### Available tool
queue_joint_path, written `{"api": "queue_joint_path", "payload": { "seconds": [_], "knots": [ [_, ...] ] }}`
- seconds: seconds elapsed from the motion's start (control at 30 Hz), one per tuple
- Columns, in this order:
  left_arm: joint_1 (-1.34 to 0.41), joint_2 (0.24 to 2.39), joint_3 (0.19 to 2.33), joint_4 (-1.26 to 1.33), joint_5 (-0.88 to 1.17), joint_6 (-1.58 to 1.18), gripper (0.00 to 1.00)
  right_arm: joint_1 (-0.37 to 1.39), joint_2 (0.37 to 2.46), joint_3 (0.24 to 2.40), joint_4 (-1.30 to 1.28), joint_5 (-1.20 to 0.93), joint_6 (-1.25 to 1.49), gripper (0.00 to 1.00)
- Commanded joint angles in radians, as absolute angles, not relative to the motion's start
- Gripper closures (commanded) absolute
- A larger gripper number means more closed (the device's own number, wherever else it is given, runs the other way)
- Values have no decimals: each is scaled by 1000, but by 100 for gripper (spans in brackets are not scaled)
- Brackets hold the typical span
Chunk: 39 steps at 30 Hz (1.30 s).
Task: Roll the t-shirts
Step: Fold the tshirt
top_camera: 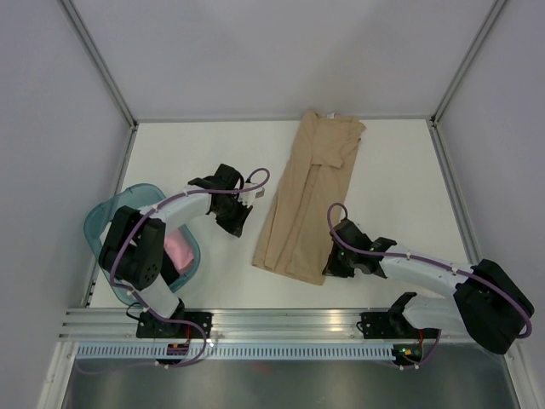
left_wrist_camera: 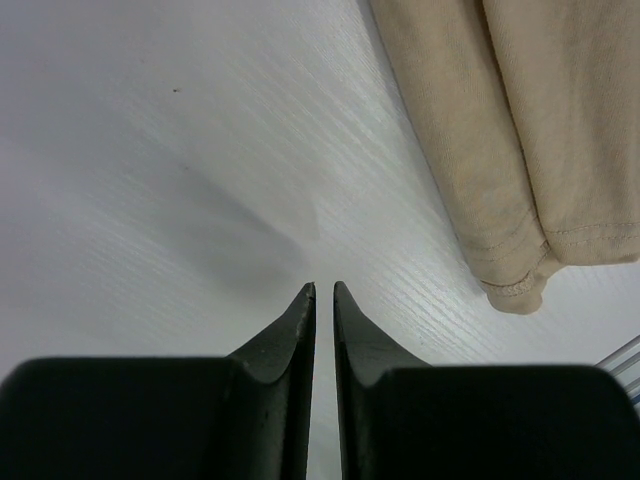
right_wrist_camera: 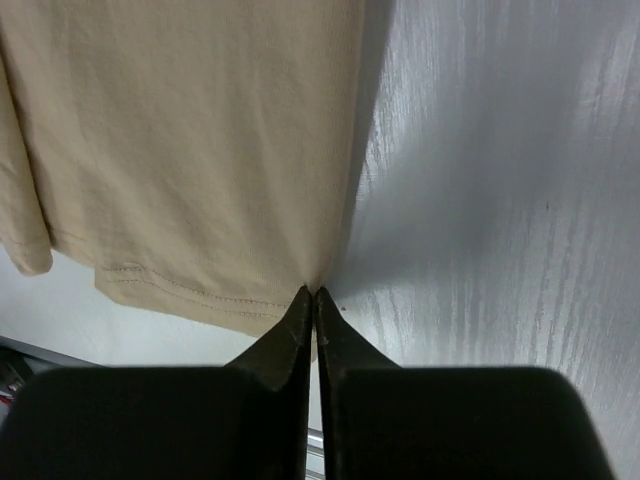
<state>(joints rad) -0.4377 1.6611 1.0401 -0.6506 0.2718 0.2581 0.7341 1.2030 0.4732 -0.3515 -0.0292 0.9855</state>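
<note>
Two grippers, one shirt in work, one basket, listed from the near edge outward.

1. Translucent teal plastic basket [top_camera: 102, 217] is sitting at the near left of the white table [top_camera: 196, 153] and is carrying a pink rolled cloth bundle [top_camera: 179, 247].
2. Right gripper [right_wrist_camera: 314, 292] is pressing its fingers together at the near right corner of the tan short-sleeved cloth t-shirt [top_camera: 306, 204]. Its tips are touching the cloth's edge beside the stitched hem. Whether a fold is caught between them is not showing.
3. Left gripper [left_wrist_camera: 323, 287] is hovering over bare table just left of the hem, fingers almost meeting, holding nothing.
4. T-shirt is lying at mid-table, folded lengthwise into a long strip, hem near and collar far.

Handling, as judgement: the roll is probably starting from the hem, so the left gripper is needing to open and take the near left corner. With both corners moving level, the roll would stay tight rather than skewing.

Views: the top camera alone is giving the whole strip, the basket and both arms. The right wrist camera alone is showing the tips' contact at the stitching. The left wrist camera alone is showing the doubled layers at the left corner, apart from its fingers.
</note>
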Motion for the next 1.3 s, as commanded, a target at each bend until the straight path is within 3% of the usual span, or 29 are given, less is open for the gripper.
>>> {"api": "queue_joint_path", "payload": {
  "seconds": [0.0, 0.13, 0.27, 0.4, 0.43, 0.5, 0.57, 0.6, 0.8, 0.97, 1.27],
  "knots": [
    [-434, 1638, 1055, -629, 290, 230, 83, 738, 1213, 468, -421, 32, 1020, 99],
    [-434, 1620, 1046, -626, 296, 233, 83, 717, 1163, 483, -650, 162, 1069, 100],
    [-436, 1618, 1043, -626, 311, 236, 83, 638, 984, 446, -754, 173, 1068, 100],
    [-434, 1618, 1042, -627, 318, 236, 83, 577, 933, 434, -778, 146, 1054, 98],
    [-434, 1618, 1040, -627, 325, 236, 83, 571, 942, 437, -776, 146, 1051, 94],
    [-436, 1614, 1039, -629, 336, 233, 82, 563, 980, 471, -791, 164, 1042, 67],
    [-439, 1611, 1035, -630, 368, 227, 82, 561, 1006, 518, -813, 195, 1019, 54],
    [-443, 1609, 1032, -632, 382, 222, 82, 561, 1011, 587, -842, 212, 990, 53],
    [-563, 1618, 1052, -638, 462, 160, 73, 673, 1084, 784, -761, 278, 945, 53],
    [-583, 1693, 1083, -627, 538, 0, 68, 747, 1176, 645, -342, 34, 1012, 62],
    [-656, 1753, 1085, -517, 551, -149, 57, 790, 1279, 539, -123, -28, 1066, 64]
  ]
}}
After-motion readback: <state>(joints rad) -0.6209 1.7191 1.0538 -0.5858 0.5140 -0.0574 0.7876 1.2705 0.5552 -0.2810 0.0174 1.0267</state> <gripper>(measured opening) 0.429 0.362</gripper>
